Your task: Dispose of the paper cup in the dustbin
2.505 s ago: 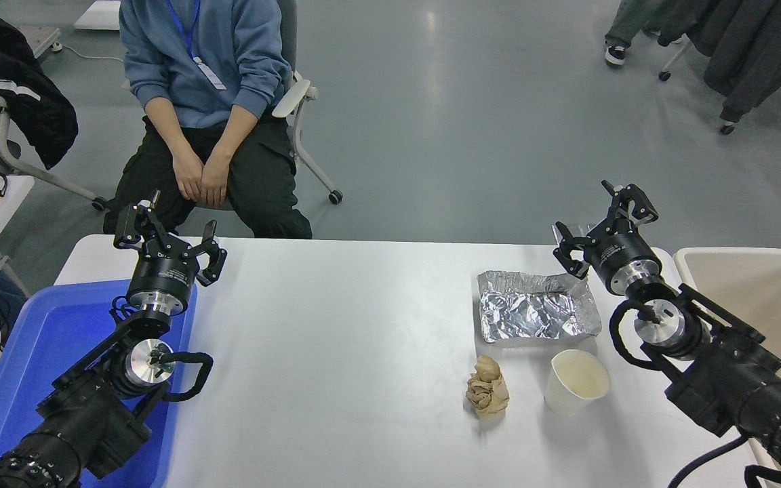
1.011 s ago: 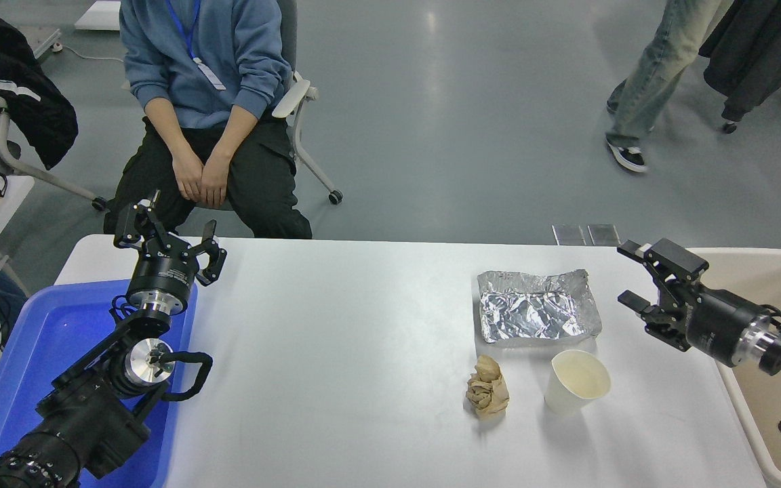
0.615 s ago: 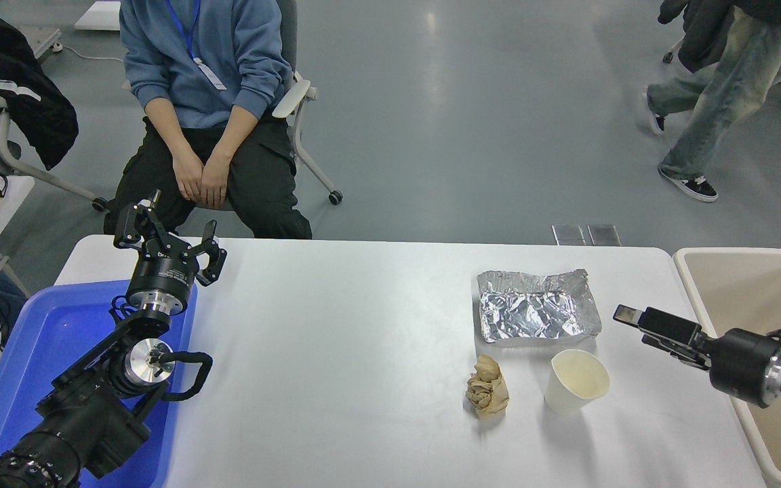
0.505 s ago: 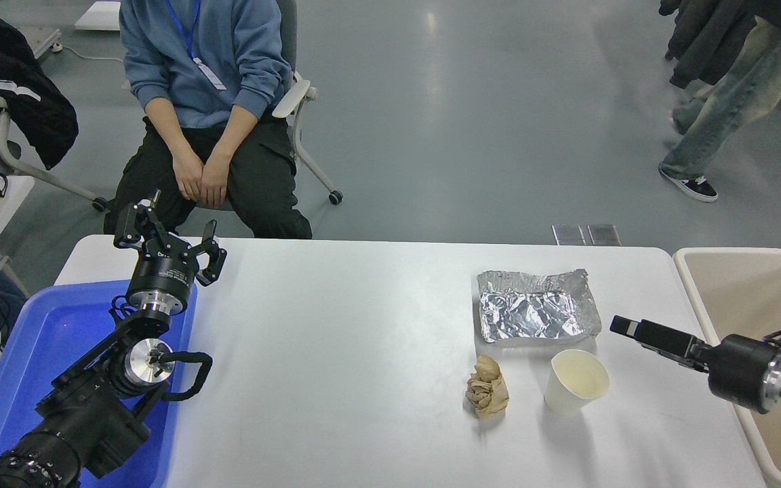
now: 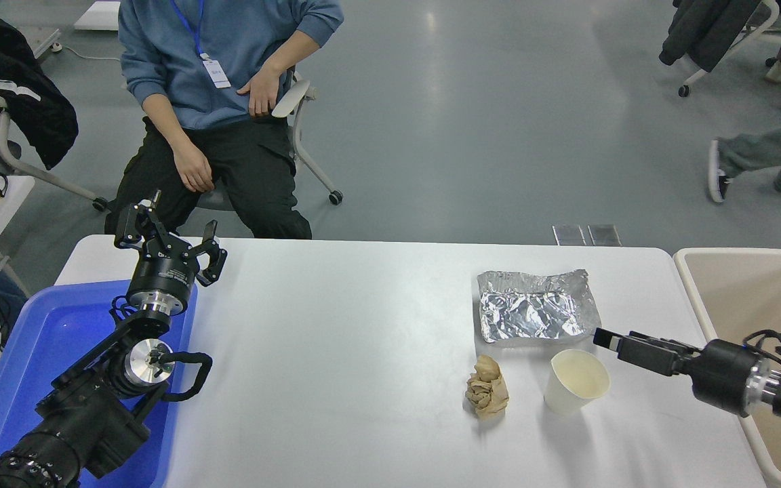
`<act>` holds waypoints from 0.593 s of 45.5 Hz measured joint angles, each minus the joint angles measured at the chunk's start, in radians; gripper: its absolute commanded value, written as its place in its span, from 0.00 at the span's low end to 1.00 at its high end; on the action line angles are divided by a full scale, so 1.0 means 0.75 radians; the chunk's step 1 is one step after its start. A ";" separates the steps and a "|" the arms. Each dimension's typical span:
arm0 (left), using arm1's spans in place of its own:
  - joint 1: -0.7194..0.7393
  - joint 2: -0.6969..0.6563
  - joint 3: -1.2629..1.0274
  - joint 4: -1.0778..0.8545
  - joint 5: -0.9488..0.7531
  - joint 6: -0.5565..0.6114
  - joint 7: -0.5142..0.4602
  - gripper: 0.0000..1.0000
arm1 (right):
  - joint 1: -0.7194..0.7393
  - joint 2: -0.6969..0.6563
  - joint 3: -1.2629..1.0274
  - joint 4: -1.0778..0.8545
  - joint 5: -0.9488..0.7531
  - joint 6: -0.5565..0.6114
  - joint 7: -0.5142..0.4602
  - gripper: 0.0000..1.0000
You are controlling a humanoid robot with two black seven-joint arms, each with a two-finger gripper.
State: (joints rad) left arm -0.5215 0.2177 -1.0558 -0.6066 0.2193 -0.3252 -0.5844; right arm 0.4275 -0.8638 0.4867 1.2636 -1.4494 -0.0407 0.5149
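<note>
One cup is your whole concern: the paper cup (image 5: 576,381) stands upright on the white table (image 5: 363,352), mouth up, at about 4 o'clock from the table's centre. Your right gripper (image 5: 617,345) comes in sideways from the right edge and is still well above the cup's rim on its 2 o'clock side, apart from it. It is seen edge-on, so you cannot tell whether it is spread or pressed together. Confirm it is spread before you close in.

Bring it across and down so one finger goes each side of the cup wall, below the rolled rim, and squeeze gently; thin paper will likely buckle under a hard pinch. Lift straight up before swinging toward the dustbin (image 5: 692,285), which waits at 3 o'clock off the table's right end.

Mind the neighbours. The foil tray (image 5: 536,306) lies just beyond the cup at 12 o'clock, and the crumpled brown paper ball (image 5: 487,388) sits near it at 9 o'clock; a wide sweep could nudge either.

Your left gripper (image 5: 168,240) is parked, spread, over the blue bin (image 5: 45,346) at lower left. A person (image 5: 221,81) sits at the far side.
</note>
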 measured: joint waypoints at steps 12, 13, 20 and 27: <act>0.000 0.000 0.000 0.000 0.000 0.000 0.000 1.00 | 0.013 0.110 -0.021 -0.114 -0.013 -0.045 0.037 1.00; 0.000 0.000 0.000 0.000 0.000 0.000 0.000 1.00 | 0.016 0.114 -0.024 -0.122 -0.015 -0.047 0.039 1.00; 0.000 0.000 0.001 0.000 0.000 0.000 0.000 1.00 | 0.047 0.138 -0.072 -0.190 -0.031 -0.076 0.069 1.00; 0.000 0.000 0.001 0.000 0.000 0.000 0.000 1.00 | 0.071 0.149 -0.138 -0.260 -0.056 -0.126 0.103 1.00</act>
State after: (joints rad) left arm -0.5215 0.2177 -1.0554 -0.6066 0.2193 -0.3252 -0.5844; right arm 0.4811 -0.7521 0.3834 1.0686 -1.4916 -0.1353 0.5921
